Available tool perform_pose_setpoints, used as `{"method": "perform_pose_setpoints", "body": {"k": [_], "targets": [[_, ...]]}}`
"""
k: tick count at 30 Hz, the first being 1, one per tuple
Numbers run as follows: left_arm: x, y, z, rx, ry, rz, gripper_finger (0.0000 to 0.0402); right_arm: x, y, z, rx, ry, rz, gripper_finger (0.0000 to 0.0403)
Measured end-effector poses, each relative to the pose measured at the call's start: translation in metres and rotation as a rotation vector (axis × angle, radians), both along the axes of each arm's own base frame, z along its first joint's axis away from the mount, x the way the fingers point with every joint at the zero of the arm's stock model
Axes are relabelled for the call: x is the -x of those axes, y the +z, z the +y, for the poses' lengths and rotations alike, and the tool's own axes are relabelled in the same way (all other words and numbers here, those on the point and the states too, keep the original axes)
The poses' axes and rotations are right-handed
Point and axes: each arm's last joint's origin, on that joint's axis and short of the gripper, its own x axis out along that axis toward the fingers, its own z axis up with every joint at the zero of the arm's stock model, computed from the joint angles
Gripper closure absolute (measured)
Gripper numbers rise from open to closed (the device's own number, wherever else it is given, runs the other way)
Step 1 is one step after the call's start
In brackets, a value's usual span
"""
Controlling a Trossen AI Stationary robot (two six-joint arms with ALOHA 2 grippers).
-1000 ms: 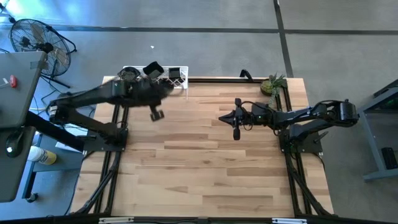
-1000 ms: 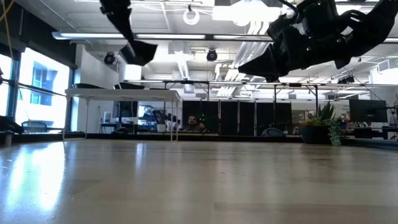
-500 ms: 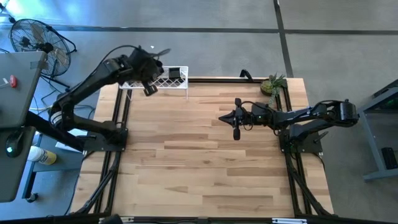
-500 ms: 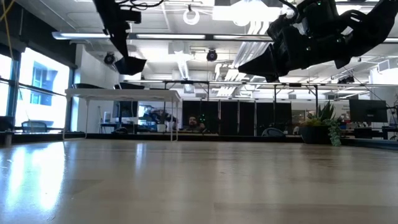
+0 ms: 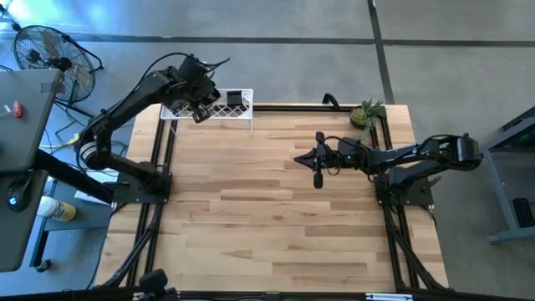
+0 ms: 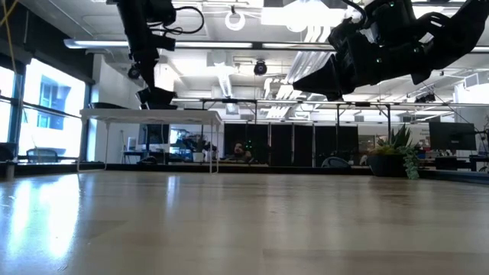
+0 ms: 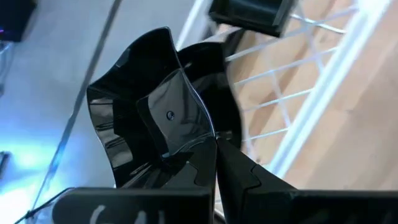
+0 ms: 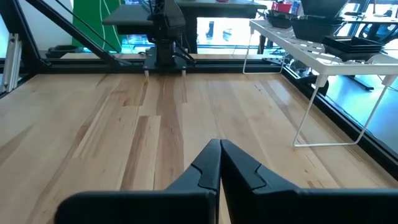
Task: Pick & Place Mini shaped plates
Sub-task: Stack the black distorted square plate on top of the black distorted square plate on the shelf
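Note:
My left gripper [image 5: 199,110] hangs over the white wire rack [image 5: 226,114] at the table's far left corner. It is shut on a glossy black mini plate [image 7: 146,106] with a wavy rim, which also shows in the low view [image 6: 155,97]. More black plates sit on the rack's top [image 5: 236,100] [image 8: 348,42]. My right gripper [image 5: 306,157] hovers shut and empty over the table's far middle, pointing toward the left edge. My left gripper pinches the wavy plate's rim [image 7: 189,152] between its two fingers, on the side nearest the wrist. The fingers slant downward toward the far left corner. The plate stands tilted beyond the fingertips, its hollow face toward the wrist camera, lifted clear above the rack's wires [image 7: 292,93].
A small green potted plant [image 5: 365,113] stands at the far right corner. The rack's thin legs [image 8: 305,118] rest on the wood near the far edge. Bare wooden tabletop [image 5: 267,217] spreads across the middle and near side.
My left gripper has swung from over the table's far left part toward the far left corner, turning as it went, and now hangs over the rack. The wavy plate has travelled with it, still clear of everything.

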Motion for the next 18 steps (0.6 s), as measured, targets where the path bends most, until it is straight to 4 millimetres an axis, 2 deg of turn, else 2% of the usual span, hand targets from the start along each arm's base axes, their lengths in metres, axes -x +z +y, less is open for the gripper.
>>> {"method": "perform_pose_setpoints", "body": {"k": [11,18], "targets": [[-0.0073,-0.0097,0.007,0.021,-0.005,0.037,0.0397,0.0001,-0.0008,0.0,0.005,0.001,0.009,0.04],[-0.0071,-0.0096,0.007,0.013,-0.021,0.054,0.0344,0.0002,-0.0008,0.0,0.005,0.001,0.009,0.0396]]}}
